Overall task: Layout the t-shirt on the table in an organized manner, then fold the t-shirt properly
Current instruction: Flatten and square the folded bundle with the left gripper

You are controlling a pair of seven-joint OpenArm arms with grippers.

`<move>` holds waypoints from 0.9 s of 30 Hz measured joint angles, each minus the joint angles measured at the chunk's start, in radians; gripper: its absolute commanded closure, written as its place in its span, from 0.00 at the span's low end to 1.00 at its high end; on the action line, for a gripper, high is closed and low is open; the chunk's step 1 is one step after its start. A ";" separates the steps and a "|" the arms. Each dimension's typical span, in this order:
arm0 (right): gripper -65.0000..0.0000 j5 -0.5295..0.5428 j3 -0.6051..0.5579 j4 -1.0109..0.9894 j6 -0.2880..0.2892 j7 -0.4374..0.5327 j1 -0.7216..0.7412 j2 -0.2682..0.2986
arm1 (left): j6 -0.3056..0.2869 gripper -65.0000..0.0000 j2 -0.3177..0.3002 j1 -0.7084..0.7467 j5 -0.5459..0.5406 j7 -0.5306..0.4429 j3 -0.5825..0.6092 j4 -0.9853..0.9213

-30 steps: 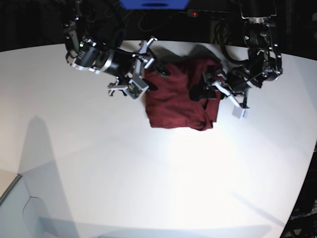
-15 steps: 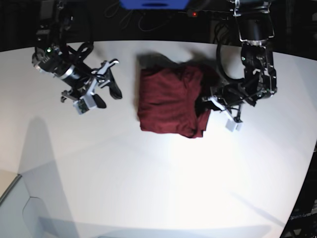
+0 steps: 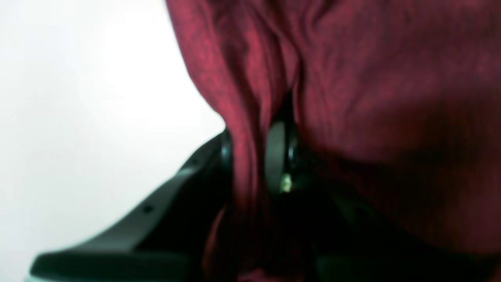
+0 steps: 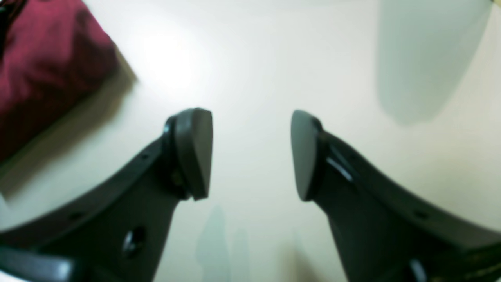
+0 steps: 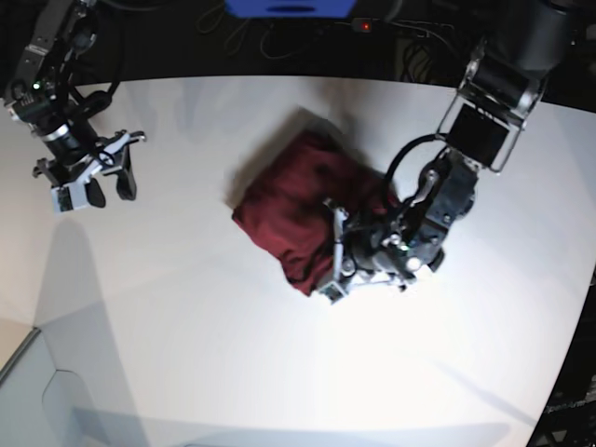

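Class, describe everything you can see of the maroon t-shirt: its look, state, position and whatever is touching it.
The t-shirt is plain dark maroon, soft-looking knit, with no print visible. It lies bunched in a wrinkled heap, not spread flat, near the middle of the white table. The left pincer is shut on a fold of its fabric at the heap's near edge. The right pincer hangs open, well away, touching nothing. Sleeves and collar cannot be made out.

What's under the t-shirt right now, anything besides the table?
The t-shirt lies bunched on the white table. The left gripper pinches a fold at its near edge, jaws closed on fabric. Whatever sits beneath the heap itself is covered and cannot be seen.
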 measured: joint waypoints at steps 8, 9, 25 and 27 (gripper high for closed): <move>0.50 -0.001 0.050 0.000 0.000 0.001 -0.008 -0.001 | -0.013 1.00 0.129 -0.061 0.290 -0.267 0.274 -0.030; 0.50 -0.002 0.051 0.000 0.000 0.000 -0.012 0.001 | -0.014 1.00 0.156 -0.069 0.330 -0.286 0.288 -0.068; 0.50 -0.002 0.052 -0.001 0.000 0.001 -0.045 -0.002 | -0.009 0.69 0.297 -0.105 0.519 -0.290 0.286 -0.262; 0.50 -0.002 0.052 -0.001 0.000 0.000 -0.045 -0.002 | -0.008 0.51 0.296 -0.111 0.519 -0.286 0.286 -0.261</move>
